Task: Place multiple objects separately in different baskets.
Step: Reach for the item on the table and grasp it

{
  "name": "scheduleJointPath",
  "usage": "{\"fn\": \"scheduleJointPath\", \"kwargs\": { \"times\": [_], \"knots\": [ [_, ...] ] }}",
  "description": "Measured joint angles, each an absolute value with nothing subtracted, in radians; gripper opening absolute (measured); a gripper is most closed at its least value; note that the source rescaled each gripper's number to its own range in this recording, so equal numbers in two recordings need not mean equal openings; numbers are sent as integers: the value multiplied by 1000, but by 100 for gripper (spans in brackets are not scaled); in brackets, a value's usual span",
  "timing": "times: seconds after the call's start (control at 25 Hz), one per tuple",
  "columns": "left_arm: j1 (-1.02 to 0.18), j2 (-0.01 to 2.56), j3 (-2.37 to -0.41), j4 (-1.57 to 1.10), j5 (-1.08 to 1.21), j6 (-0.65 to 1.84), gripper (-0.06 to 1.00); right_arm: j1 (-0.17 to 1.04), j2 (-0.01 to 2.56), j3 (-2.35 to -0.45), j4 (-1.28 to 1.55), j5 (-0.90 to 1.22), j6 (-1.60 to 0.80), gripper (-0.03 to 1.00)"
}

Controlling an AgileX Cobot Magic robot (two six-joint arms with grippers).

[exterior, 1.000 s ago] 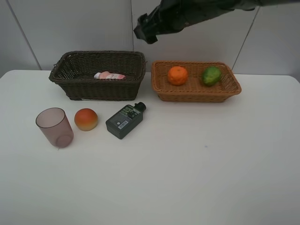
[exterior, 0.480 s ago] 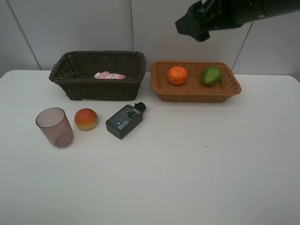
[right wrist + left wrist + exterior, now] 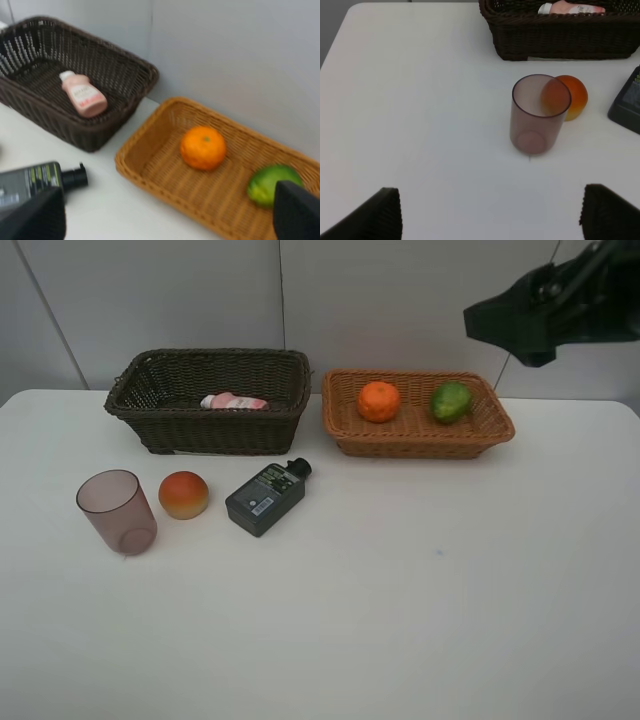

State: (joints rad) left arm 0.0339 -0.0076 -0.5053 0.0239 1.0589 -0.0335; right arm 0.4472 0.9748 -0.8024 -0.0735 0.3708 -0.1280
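A dark brown basket [image 3: 160, 425] holds the pink bottle [image 3: 233, 401]. Beside it, the light tan basket [image 3: 420, 445] holds the orange [image 3: 379, 401] and the green fruit [image 3: 451, 401]. On the table in front stand the mauve cup [image 3: 117, 512], the peach-like fruit [image 3: 183, 494] and the dark grey bottle [image 3: 265, 497], which lies flat. My right gripper [image 3: 522, 325] hangs high over the tan basket's right end, open and empty [image 3: 165, 215]. My left gripper [image 3: 492, 215] is open over bare table, short of the cup [image 3: 539, 115], with the peach-like fruit [image 3: 572, 95] behind it.
The white table [image 3: 400, 620] stretches wide in front of the objects. A pale panelled wall [image 3: 200, 290] stands right behind both baskets. The left arm does not show in the exterior view.
The right arm has swung rightward along the back wall, from above the gap between the baskets to above the tan basket's right end. Nothing on the table moved.
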Motion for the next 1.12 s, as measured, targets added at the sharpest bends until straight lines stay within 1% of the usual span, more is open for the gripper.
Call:
{"fn": "scheduleJointPath", "kwargs": {
  "times": [0.4, 0.68, 0.88, 1.0, 1.12],
  "knots": [
    [34, -8, -505, 24, 1059, -33, 93, 438, 671, -787, -173, 748, 0, 79],
    [34, -8, -505, 24, 1059, -33, 93, 438, 483, -784, -178, 1030, 23, 79],
    [34, -8, -505, 24, 1059, -33, 93, 438, 358, -685, -191, 1107, 68, 79],
    [34, -8, -505, 24, 1059, -33, 93, 438, 293, -615, -191, 1117, 101, 79],
    [34, -8, -505, 24, 1059, -33, 93, 438, 247, -589, -174, 1113, 112, 79]
  ]
}}
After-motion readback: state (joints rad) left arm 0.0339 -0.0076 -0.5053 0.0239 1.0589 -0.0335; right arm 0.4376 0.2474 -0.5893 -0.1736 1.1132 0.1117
